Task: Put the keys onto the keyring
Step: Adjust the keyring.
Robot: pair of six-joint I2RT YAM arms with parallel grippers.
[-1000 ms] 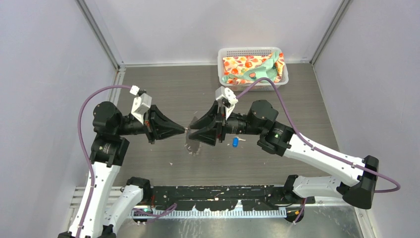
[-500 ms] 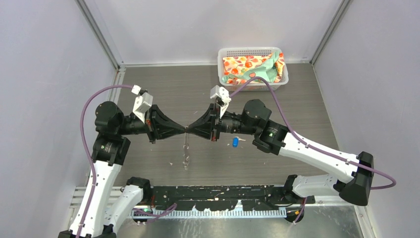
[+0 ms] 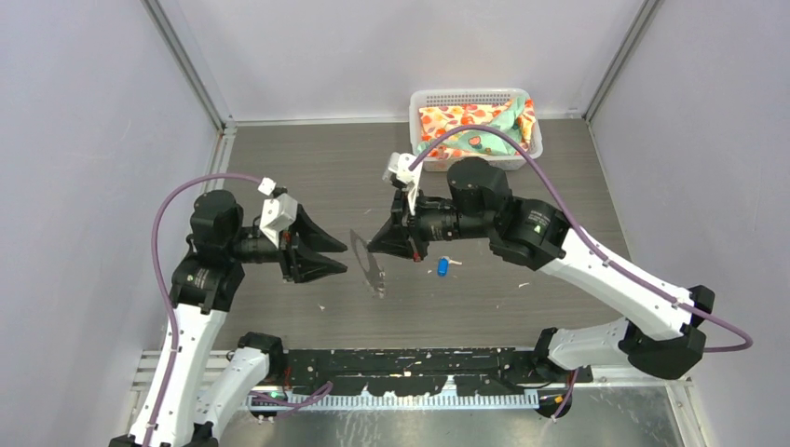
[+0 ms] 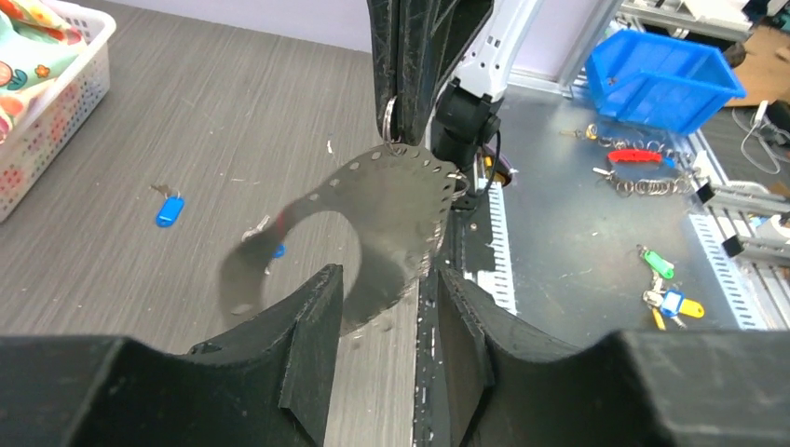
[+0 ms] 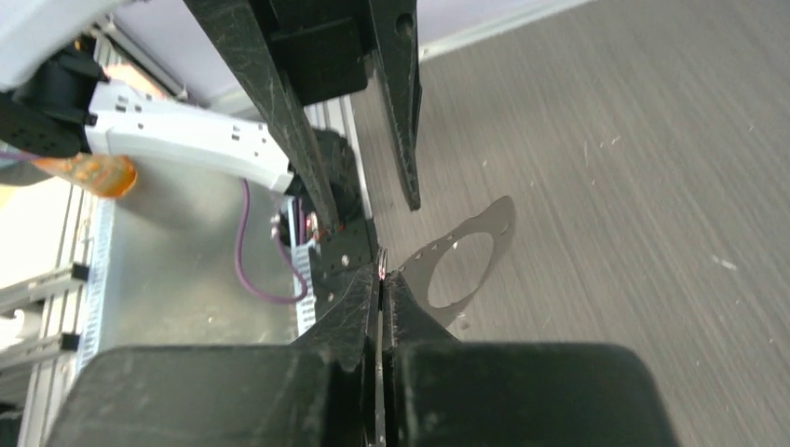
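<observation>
Keyring (image 4: 401,200) in right gripper (image 3: 374,248) (clamped)

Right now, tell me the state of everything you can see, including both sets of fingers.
left gripper: fingers open, holding nothing.
right gripper: fingers shut on the keyring's edge.
keyring: off the table, hanging from the right gripper.
blue key: lying on the table, not on the keyring.
basket: upright, with patterned cloth inside.

Lab test cell: aluminium framing (image 3: 186,63), blue parts bin (image 4: 663,79)
</observation>
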